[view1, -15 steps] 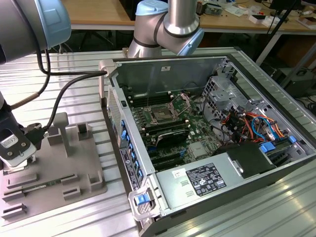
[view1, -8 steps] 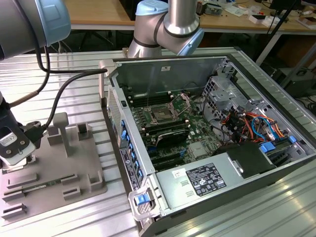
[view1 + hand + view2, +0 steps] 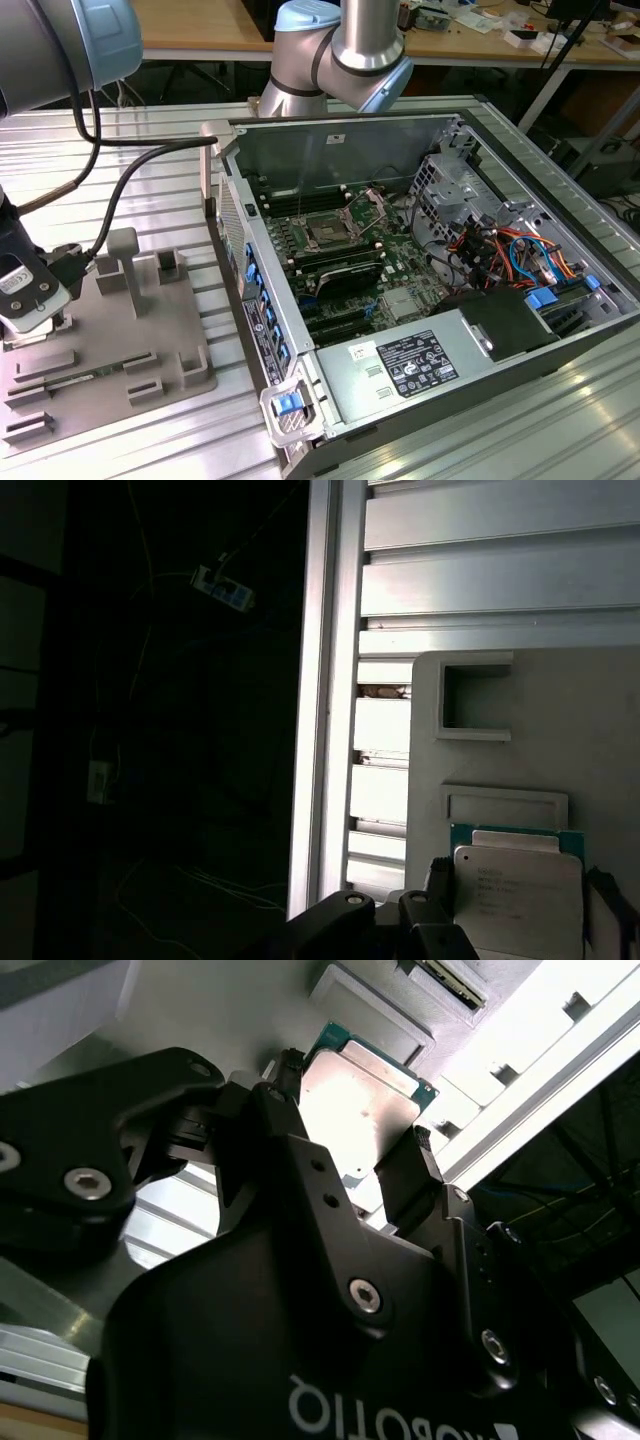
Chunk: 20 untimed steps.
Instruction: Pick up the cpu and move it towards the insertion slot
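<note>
The cpu (image 3: 360,1100) is a flat silvery square with a thin green rim, also seen in the first wrist view (image 3: 515,885). My gripper (image 3: 350,1120) has one black finger against each of its opposite edges, shut on it, just over the grey plastic tray (image 3: 590,740). In the exterior view the gripper (image 3: 32,318) hangs low over that tray (image 3: 110,340) at the exterior view's far left. The insertion slot (image 3: 328,231) lies inside the open computer case, dark in the middle, with its metal load plate (image 3: 372,206) raised behind it.
The open computer case (image 3: 420,260) stands at the exterior view's right, with coloured cables (image 3: 500,250) and a silver-grey power supply (image 3: 420,360) inside. The tray carries raised grey blocks (image 3: 125,265). A black cable (image 3: 130,160) runs from the arm. The ribbed aluminium table edge (image 3: 325,680) passes beside the tray.
</note>
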Tool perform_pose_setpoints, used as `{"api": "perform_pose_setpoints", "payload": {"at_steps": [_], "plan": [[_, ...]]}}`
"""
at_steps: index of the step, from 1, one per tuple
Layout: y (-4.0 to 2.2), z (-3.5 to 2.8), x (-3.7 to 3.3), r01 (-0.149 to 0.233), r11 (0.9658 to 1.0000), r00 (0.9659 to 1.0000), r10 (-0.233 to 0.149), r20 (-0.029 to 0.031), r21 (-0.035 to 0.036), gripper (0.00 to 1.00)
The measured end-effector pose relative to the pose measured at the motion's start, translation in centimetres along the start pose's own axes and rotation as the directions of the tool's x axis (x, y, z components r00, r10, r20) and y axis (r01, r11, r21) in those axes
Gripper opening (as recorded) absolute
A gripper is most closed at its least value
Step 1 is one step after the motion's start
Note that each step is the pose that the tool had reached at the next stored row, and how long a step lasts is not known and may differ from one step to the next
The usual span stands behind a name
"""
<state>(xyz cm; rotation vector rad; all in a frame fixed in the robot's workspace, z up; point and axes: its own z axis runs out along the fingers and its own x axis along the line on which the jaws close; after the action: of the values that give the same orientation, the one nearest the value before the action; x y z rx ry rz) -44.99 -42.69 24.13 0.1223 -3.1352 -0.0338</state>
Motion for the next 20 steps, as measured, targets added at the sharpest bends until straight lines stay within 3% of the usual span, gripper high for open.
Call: {"api": "perform_pose_setpoints", "payload": {"at_steps": [12,14,20], "plan": [[0.02,-0.78,0.00,0.000,1.0000,1.0000,0.000,0.0001,0.0000,0.55],[0.03,-1.24,0.00,0.000,1.0000,1.0000,0.000,0.0000,0.0000,0.55],[0.04,-1.85,0.01,0.000,1.0000,1.0000,0.000,0.0001,0.0000,0.55]]}}
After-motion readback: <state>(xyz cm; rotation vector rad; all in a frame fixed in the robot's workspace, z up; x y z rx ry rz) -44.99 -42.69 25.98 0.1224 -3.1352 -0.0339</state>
